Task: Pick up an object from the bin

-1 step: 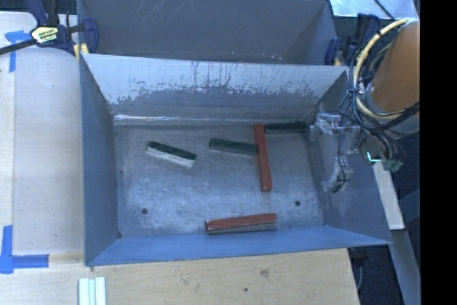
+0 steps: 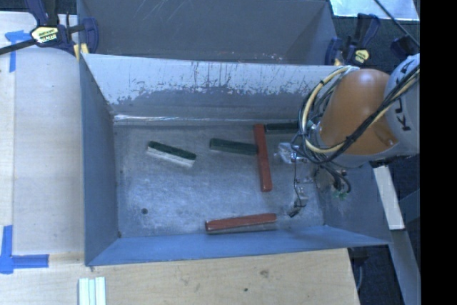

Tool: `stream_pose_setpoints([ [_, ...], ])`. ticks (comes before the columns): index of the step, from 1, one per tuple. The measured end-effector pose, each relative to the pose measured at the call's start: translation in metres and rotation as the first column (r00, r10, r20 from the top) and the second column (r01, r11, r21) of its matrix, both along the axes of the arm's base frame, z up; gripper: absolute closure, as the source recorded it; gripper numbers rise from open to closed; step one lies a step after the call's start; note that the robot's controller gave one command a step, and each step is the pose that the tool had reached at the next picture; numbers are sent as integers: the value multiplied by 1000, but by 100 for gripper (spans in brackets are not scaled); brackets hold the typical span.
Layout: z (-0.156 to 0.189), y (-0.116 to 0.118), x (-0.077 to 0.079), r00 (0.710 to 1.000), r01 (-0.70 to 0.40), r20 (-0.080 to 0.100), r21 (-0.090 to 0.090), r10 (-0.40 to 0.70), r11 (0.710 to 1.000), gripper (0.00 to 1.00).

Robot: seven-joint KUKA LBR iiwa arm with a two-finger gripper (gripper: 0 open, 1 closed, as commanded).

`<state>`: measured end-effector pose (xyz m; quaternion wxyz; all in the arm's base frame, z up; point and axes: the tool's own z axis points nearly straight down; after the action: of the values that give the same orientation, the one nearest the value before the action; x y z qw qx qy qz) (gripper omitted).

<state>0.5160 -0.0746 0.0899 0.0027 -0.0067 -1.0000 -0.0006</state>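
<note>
STEP: approach, nothing seen held | gripper point(image 2: 295, 198) hangs just right of the low red bar's point(image 2: 241, 223) right end, grip state cannot be told | NEXT, likely: slide left over that bar, straddle its width, clamp, lift.

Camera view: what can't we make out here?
Dark bar by the back wall: right end hidden behind the arm's cables.
Bin floor at right: covered by the orange wrist cover.
Dark speck on the floor: too small to identify.
Gripper: whether it touches the floor is unclear.
</note>
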Motion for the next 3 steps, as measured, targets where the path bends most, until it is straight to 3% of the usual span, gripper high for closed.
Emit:
stream_pose_setpoints([
  [1, 8, -24, 32, 997, -79, 11, -4, 79, 997, 0],
  [2, -12, 66, 60, 877, -480, 14, -3, 480, 877, 0],
  [3, -11, 63, 61, 879, -477, 15, -6, 477, 879, 100],
])
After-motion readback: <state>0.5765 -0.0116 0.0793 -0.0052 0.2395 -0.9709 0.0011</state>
